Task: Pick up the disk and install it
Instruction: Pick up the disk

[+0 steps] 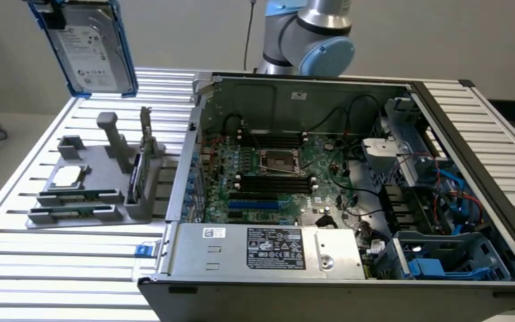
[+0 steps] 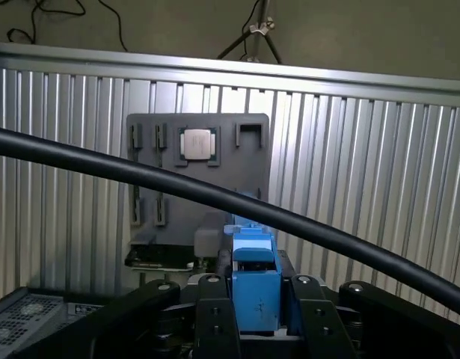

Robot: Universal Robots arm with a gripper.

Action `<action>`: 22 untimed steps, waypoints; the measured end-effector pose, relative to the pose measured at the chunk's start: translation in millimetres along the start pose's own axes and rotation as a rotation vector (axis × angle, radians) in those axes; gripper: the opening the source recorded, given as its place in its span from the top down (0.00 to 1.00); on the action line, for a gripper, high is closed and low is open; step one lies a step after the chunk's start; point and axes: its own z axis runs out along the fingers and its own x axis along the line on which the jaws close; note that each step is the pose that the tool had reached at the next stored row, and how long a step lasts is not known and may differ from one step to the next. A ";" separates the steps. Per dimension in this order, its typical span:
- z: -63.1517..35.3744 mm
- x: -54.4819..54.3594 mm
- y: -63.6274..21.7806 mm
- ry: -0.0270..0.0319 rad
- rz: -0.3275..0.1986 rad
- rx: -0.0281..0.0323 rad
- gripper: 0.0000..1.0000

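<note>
One raised disk (image 1: 92,47); wrist view shows tool (image 2: 256,323) clamping it

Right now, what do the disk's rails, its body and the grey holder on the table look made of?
The disk: rails look like bright blue moulded plastic; body looks like silver-grey metal under a white printed label. The grey holder: even matte grey throughout, probably plastic, though painted metal can't be excluded.
</note>
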 end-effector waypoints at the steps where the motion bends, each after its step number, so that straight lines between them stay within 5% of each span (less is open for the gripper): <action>1: -2.9 1.4 -4.4 -0.0001 0.000 -0.0014 0.67; 12: -24.6 20.2 -52.9 -0.0013 0.000 -0.0037 0.67; 22: -32.1 43.4 -96.6 -0.0021 0.000 -0.0037 0.67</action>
